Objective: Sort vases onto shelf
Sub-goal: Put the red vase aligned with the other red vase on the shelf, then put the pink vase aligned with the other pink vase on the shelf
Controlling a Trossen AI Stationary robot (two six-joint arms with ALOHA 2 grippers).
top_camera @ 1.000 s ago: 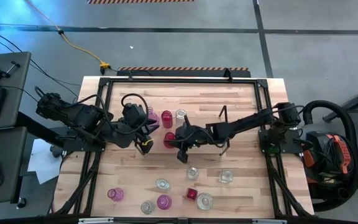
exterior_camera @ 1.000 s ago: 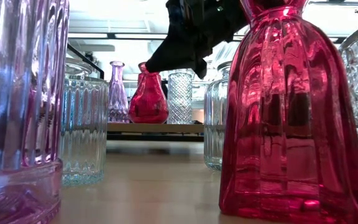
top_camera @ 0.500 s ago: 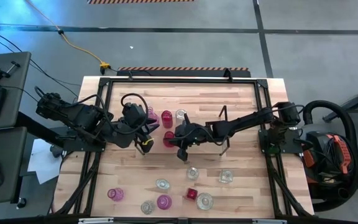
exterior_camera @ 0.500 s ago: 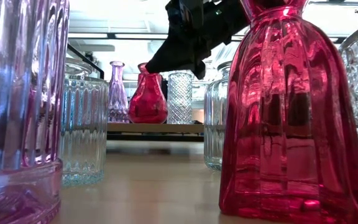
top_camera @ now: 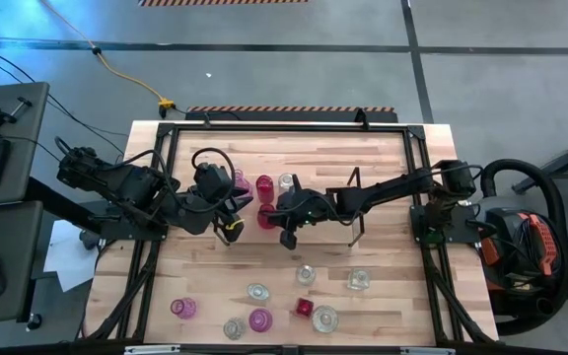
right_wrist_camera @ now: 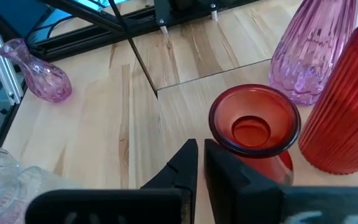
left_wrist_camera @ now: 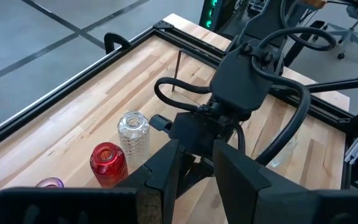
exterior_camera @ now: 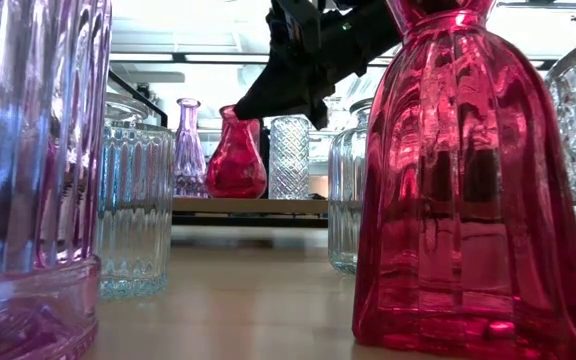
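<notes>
A red vase with a flared mouth [right_wrist_camera: 253, 124] stands upright on the shelf [right_wrist_camera: 179, 118], near its front edge. My right gripper [right_wrist_camera: 199, 160] is shut, level with the vase's neck and right beside it [top_camera: 267, 219]. Behind it on the shelf [exterior_camera: 218, 205] stand a pink ribbed vase [right_wrist_camera: 309, 56], a red ribbed vase [right_wrist_camera: 347, 118] and a clear vase [exterior_camera: 290, 155]. My left gripper [left_wrist_camera: 194, 171] is open, holds nothing, and hovers by the shelf's left end [top_camera: 230, 225]. My right gripper lies with the outer side of one finger [right_wrist_camera: 235, 171] against the red vase just below its flared mouth [right_wrist_camera: 219, 140]. It comes slanting down, from the table's right. The finger hides the spot of contact. The vase stands upright on its base on the shelf.
Several more vases stand near the table's near edge: pink [top_camera: 183, 308], pink [top_camera: 260, 319], red [top_camera: 304, 307], and clear ones [top_camera: 306, 273] [top_camera: 359, 280]. The shelf's dark wire frame [top_camera: 355, 182] rises under my right arm. A black metal frame [top_camera: 284, 126] rims the table.
My right gripper has moved a little toward the table's far edge, pushing the red vase back with it. My left arm has kept still.
</notes>
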